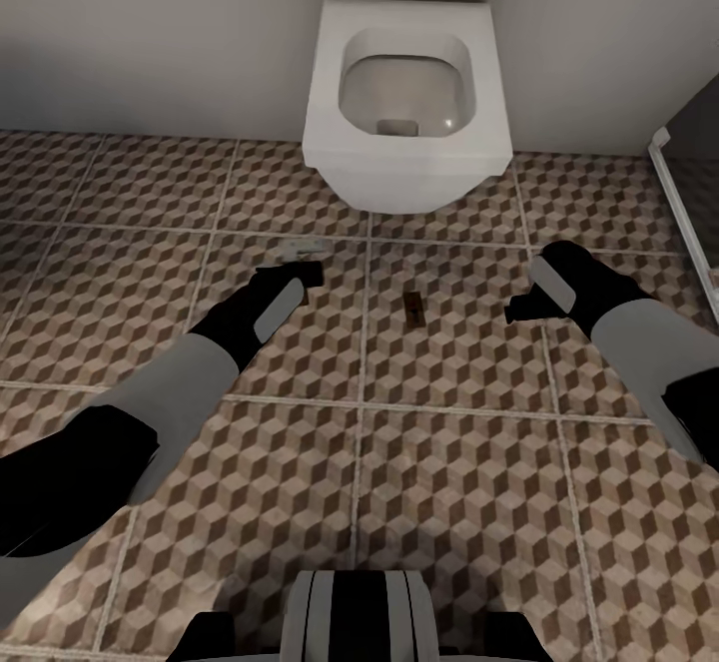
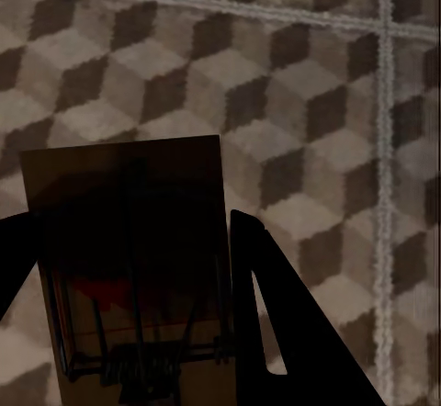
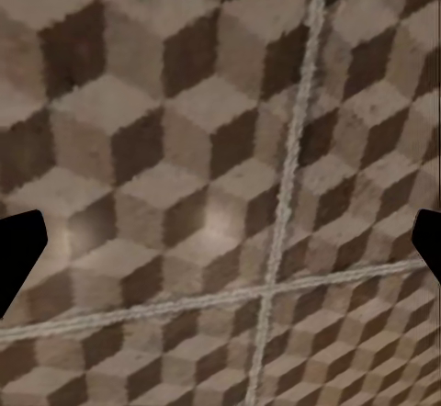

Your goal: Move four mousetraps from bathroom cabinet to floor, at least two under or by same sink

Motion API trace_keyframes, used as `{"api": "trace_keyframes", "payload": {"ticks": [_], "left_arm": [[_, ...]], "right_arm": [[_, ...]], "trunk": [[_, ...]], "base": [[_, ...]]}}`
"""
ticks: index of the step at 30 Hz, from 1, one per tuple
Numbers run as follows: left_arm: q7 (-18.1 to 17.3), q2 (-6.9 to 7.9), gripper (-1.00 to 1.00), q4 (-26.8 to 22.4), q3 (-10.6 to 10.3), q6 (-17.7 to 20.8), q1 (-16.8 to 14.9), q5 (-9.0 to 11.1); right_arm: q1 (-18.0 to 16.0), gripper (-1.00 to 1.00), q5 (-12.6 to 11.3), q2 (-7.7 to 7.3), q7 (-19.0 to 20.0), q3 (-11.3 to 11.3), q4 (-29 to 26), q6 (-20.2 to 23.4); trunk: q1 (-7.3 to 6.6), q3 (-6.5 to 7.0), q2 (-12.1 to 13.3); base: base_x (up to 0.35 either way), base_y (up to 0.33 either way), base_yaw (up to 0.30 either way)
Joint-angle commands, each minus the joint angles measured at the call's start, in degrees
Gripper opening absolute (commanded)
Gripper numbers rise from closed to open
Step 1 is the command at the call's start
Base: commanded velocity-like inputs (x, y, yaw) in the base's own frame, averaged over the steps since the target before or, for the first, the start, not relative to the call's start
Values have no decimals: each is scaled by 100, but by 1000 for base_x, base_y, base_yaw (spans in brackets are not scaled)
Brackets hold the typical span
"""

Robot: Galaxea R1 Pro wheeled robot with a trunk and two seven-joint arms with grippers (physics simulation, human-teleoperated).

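Mousetrap is gripped flat by the left gripper; judged light, stiff, held by board edges; right gripper is spread, at 3 o'clock of floor trap

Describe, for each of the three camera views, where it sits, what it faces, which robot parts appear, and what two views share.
Head view: on the head, looking down over both arms at the bathroom floor, a toilet and a mousetrap.
Left wrist view: near the left tool, facing floor, fingers around a held mousetrap.
Right wrist view: near the right tool, facing floor, fingertips apart.
Shared: all show cube-patterned tiles.
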Motion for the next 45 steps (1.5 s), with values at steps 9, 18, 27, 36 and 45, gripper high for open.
{"api": "trace_keyframes", "payload": {"ticks": [9, 18, 27, 36, 45], "left_arm": [[56, 4, -100, -9, -39, 16, -6, 36], [56, 7, -100, -8, -44, 17, -6, 35], [56, 9, -100, -5, -45, 20, -7, 35], [57, 9, -100, -3, -89, 18, -3, 37], [56, 10, -100, 31, -163, 16, -5, 43]], "right_arm": [[-3, 100, -54, -22, -38, 34, -13, 17], [-7, 100, -61, -28, -38, -12, -28, 17], [-84, 100, -91, -145, -36, -88, -23, 17], [-319, 100, -92, -295, -37, -325, -18, 17], [-719, 100, -61, -545, -38, -384, -5, 17]], "trunk": [[-1, -4, -1], [-1, -4, -1], [-1, -4, -1], [-1, -4, -1], [-1, -4, -1]], "base": [[0, -94, 0], [0, -13, 0], [0, -2, 0], [0, 0, 0], [0, 0, 0]]}}
